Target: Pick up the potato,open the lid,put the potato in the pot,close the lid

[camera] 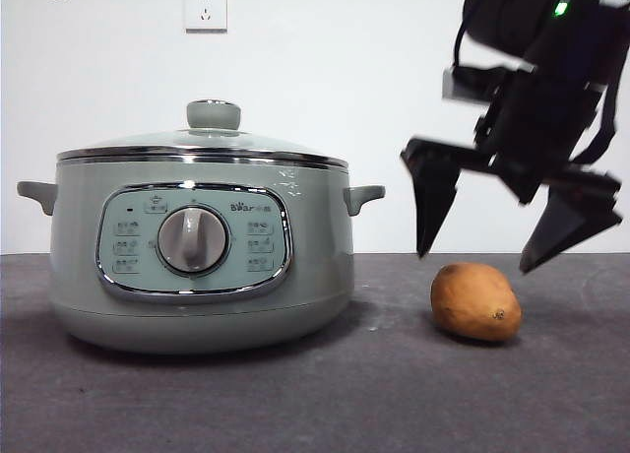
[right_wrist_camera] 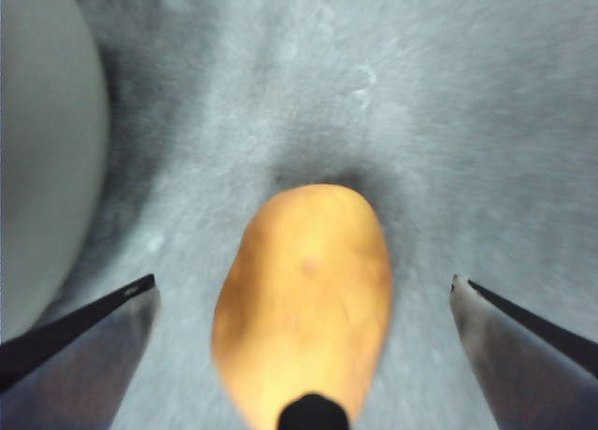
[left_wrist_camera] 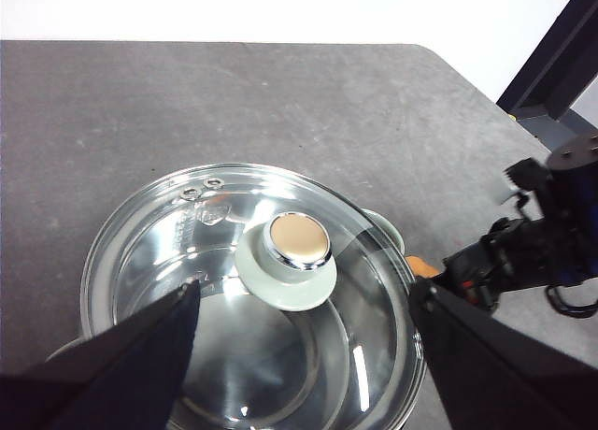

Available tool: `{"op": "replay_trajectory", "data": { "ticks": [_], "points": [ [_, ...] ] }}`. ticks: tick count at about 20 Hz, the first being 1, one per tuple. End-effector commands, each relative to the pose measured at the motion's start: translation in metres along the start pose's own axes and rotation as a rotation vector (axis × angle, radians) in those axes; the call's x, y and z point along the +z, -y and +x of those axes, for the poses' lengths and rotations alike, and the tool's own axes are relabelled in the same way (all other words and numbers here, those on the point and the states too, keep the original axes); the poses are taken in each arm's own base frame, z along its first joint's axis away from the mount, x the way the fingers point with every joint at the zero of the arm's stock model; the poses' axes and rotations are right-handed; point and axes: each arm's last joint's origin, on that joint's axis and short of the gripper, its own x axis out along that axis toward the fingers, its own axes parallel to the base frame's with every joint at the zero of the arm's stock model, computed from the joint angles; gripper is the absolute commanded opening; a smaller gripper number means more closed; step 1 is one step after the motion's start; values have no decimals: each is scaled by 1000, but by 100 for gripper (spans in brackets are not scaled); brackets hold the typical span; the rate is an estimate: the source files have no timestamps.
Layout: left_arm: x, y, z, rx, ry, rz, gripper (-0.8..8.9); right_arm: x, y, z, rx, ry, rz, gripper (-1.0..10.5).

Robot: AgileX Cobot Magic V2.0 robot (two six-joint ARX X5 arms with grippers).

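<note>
Front view: dark grey worktop, white wall, socket at 11 o'clock. Right gripper, fingers spread, hangs above potato. Left gripper, fingers apart, over lid.

Clear glossy glass with a polished chrome rim is shown by the lid, matt rough skin by the potato.

Three views: one low and level, two looking down from the wrists.
Front: across tabletop, close. Left wrist: above lid. Right wrist: close over potato, shared with front.
</note>
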Motion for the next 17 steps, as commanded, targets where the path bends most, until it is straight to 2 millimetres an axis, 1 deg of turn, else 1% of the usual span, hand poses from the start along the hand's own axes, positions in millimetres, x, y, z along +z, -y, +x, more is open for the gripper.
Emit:
{"op": "replay_trajectory", "data": {
  "ticks": [1, 3, 7, 9, 11, 13, 14, 17],
  "points": [
    [2, 1, 0, -2, 10, 8, 377, -2, 0, 16, -10, -34, 14, 521],
    [2, 1, 0, -2, 8, 10, 377, -5, 0, 24, -17, -60, 13, 389],
    [0, 0, 0, 1, -13, 4, 377, -6, 0, 25, -16, -69, 11, -4],
    [-1, 0, 0, 2, -23, 0, 377, -6, 0, 24, -18, -76, 11, -14],
    [-2, 0, 0, 4, -30, -4, 377, -6, 0, 16, -16, -73, 11, -12],
    [-2, -1, 3, 4, -39, -7, 377, -4, 1, -2, -11, -54, 11, -12],
    [-2, -3, 7, 5, -45, -10, 377, -4, 1, -14, -8, -41, 7, -12],
    [0, -6, 24, 3, -46, 1, 377, -4, 2, -51, 7, 20, -12, -12]
  ]
}}
